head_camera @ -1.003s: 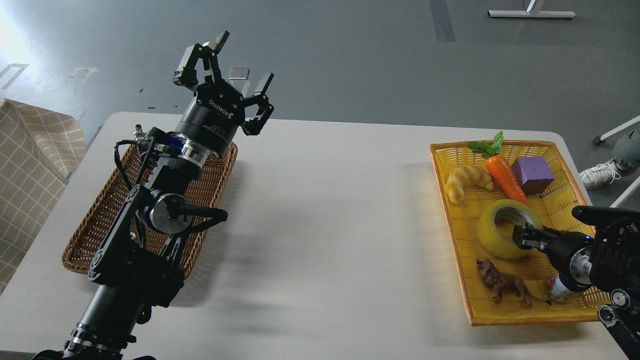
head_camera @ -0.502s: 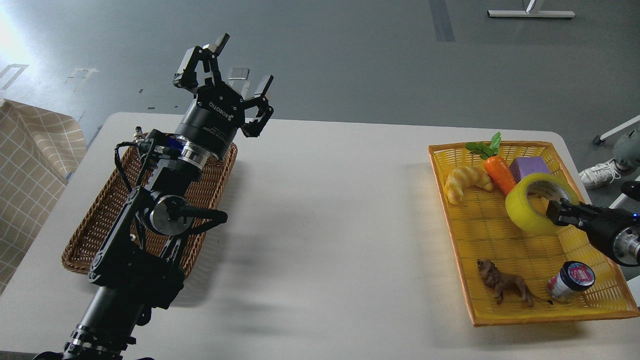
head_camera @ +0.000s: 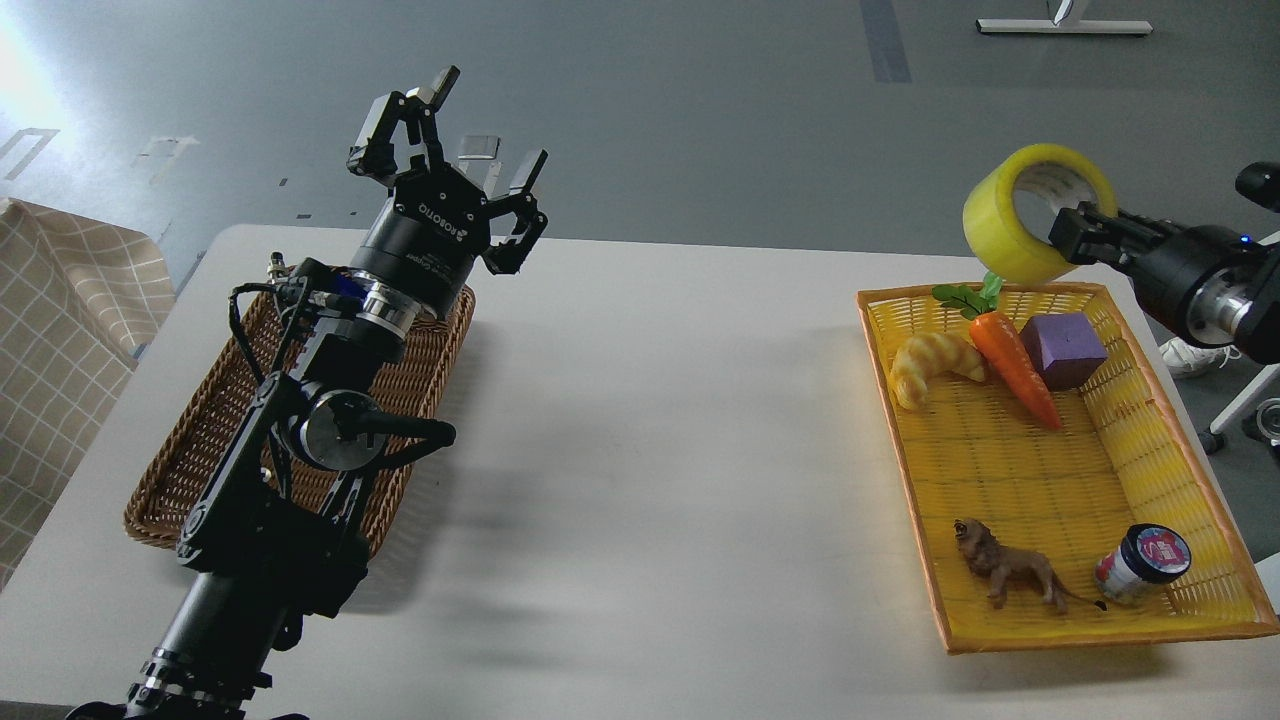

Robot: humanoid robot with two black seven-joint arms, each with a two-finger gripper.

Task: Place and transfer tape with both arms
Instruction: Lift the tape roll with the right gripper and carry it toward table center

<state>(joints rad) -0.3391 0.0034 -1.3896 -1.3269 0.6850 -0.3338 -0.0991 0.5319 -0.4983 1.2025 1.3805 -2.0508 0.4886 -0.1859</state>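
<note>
The tape point(head_camera: 1010, 235), a yellow translucent roll with a white-grey core, hangs in the air above the far edge of the yellow basket point(head_camera: 915, 470). My right gripper point(head_camera: 1068, 230) comes in from the right edge and is shut on the roll's wall, one finger inside the ring. My left gripper point(head_camera: 450, 135) is raised over the far end of the brown wicker basket point(head_camera: 190, 450) at the left. Its fingers are spread open and hold nothing.
The yellow basket holds a croissant point(head_camera: 930, 362), a carrot point(head_camera: 1010, 360), a purple block point(head_camera: 1063, 348), a toy lion point(head_camera: 1005, 572) and a small jar point(head_camera: 1140, 562). A checked cloth point(head_camera: 60, 330) lies at the left edge. A white table point(head_camera: 650, 450) spans between the baskets.
My right gripper has lifted the tape out of the yellow basket, up and toward the far side. The jar came fully into view. The left arm has not moved.
</note>
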